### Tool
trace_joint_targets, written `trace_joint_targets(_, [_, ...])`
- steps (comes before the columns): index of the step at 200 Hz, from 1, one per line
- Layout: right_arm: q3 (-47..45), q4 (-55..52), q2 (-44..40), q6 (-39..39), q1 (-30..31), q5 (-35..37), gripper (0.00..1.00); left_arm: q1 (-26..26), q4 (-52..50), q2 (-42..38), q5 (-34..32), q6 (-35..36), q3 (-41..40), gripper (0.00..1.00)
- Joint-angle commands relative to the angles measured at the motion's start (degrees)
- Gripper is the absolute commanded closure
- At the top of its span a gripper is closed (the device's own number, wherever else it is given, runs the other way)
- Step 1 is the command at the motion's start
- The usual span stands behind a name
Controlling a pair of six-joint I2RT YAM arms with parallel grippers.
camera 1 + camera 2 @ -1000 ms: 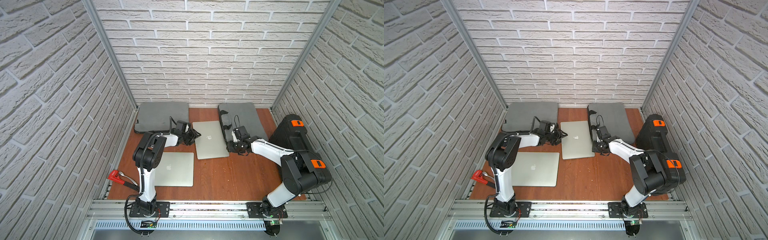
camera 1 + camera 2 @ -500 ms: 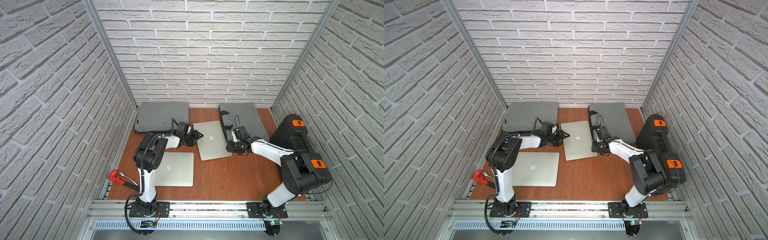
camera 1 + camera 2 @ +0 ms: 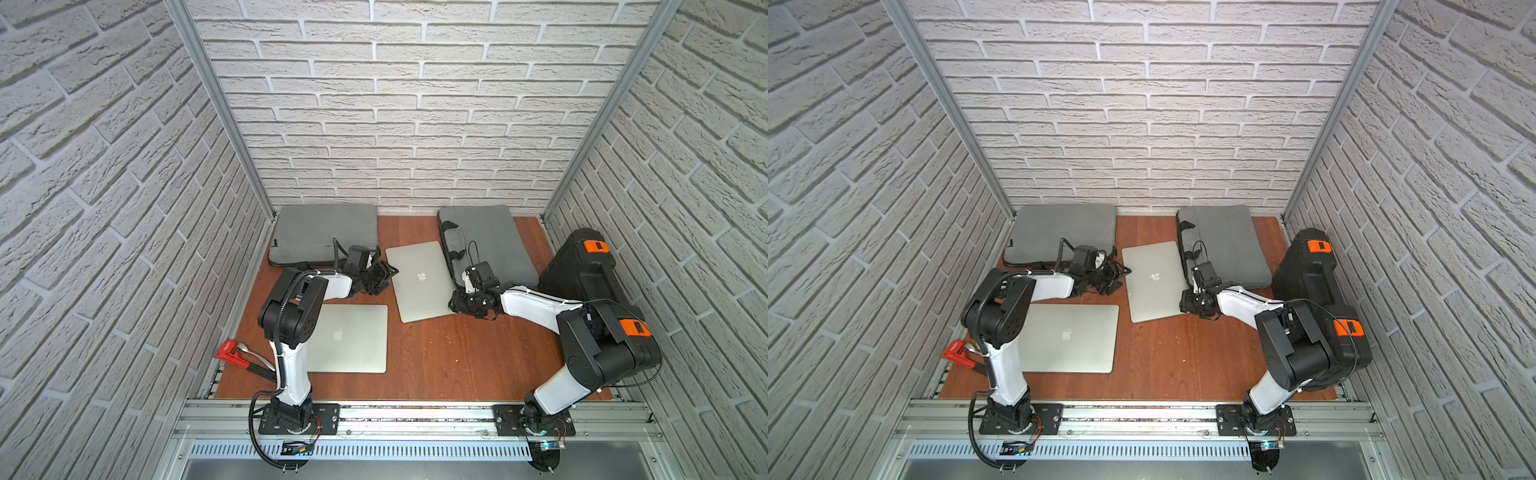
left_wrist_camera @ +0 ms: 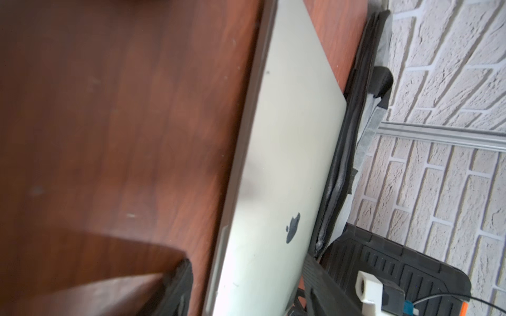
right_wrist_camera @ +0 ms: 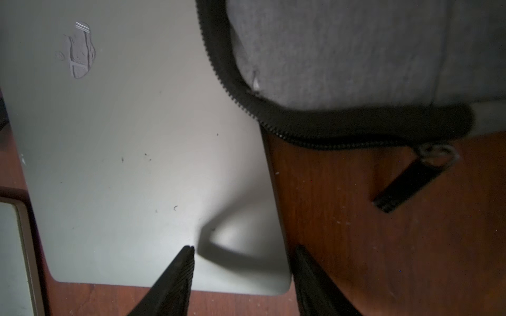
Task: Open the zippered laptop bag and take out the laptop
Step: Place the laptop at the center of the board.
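At the right gripper (image 5: pixel 243 270), jaws parted and unclenched, astride the near corner of the laptop (image 3: pixel 419 282): one ribbed fingertip (image 5: pixel 180 268) above the lid, its mate past the edge over bare table (image 3: pixel 436 365). Nothing clamped. At the left gripper (image 3: pixel 387 276), jaws also spread, level with the opposite long edge; contact there impossible to tell.

Laptop out of its sleeve, flat and skewed on the table between both claws, far side against the gaping zip rim of the laptop bag (image 3: pixel 498 241).

Around:
- second laptop (image 3: pixel 351 338) near the left arm's base
- second grey sleeve (image 3: pixel 328 232) at the back wall
- black hard case (image 3: pixel 582 270) with orange latches beside the bag
- red-handled tool (image 3: pixel 227 354) at the table's left rim

Only in the right wrist view: zipper pull (image 5: pixel 410 180) lying on the wood, coarse zipper teeth (image 5: pixel 232 87), specks on the lid. Only in both top views: the whole layout.

Matte silver metal, grey felt-like fabric, reddish wood grain, white brick walls.
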Motion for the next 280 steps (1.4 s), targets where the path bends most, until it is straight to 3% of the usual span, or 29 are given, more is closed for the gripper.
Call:
trace_joint_targets(1, [-1.09, 4.64, -0.24, 2.53, 1.44, -2.67, 0.41, 0.85, -0.94, -2.35, -1.94, 0.40, -1.60, 0.34])
trace_joint_targets(92, [-1.82, 6.04, -0.87, 5.54, 6.17, -2.07, 0.43, 1.64, -3.32, -3.79, -2.78, 2.25, -0.86, 0.34])
trace_joint_targets(145, [1.20, -2.61, -3.17, 1.89, 6.09, 4.91, 0.39, 1.98, -5.32, -6.90, -4.06, 3.72, -0.91, 0.34])
trace_joint_targets(163, [2.69, -6.00, -5.38, 0.04, 6.17, 8.18, 0.37, 2.08, -8.34, -10.28, -6.00, 5.91, -0.83, 0.27])
trace_joint_targets(178, [3.73, -8.68, -7.60, -1.63, 6.10, 11.39, 0.35, 2.38, -11.30, -14.17, -8.39, 8.40, -1.04, 0.17])
trace_joint_targets(189, [3.96, -9.67, -9.57, -3.12, 6.09, 13.77, 0.14, 2.44, -14.15, -17.59, -10.80, 10.82, -1.15, 0.10])
trace_joint_targets(197, [4.04, -10.23, -10.93, -4.24, 6.09, 15.58, 0.11, 2.56, -16.02, -20.25, -12.67, 12.84, -1.18, 0.03])
trace_joint_targets(206, [3.93, -10.35, -12.52, -5.55, 6.07, 17.33, 0.10, 2.54, -18.44, -23.25, -15.07, 15.39, -1.25, 0.02])
trace_joint_targets(213, [3.81, -10.28, -13.81, -6.75, 6.08, 18.76, 0.01, 2.68, -20.12, -25.72, -16.92, 17.38, -1.43, 0.02])
trace_joint_targets(254, [0.22, -4.22, -18.82, -11.27, 5.35, 27.68, 0.00, 3.83, -25.23, -40.30, -31.28, 27.19, -6.53, 0.02])
trace_joint_targets(280, [-7.92, 10.58, -22.31, -22.31, 5.31, 26.33, 0.00, 4.80, -25.18, -50.35, -40.55, 31.86, -12.20, 0.02])
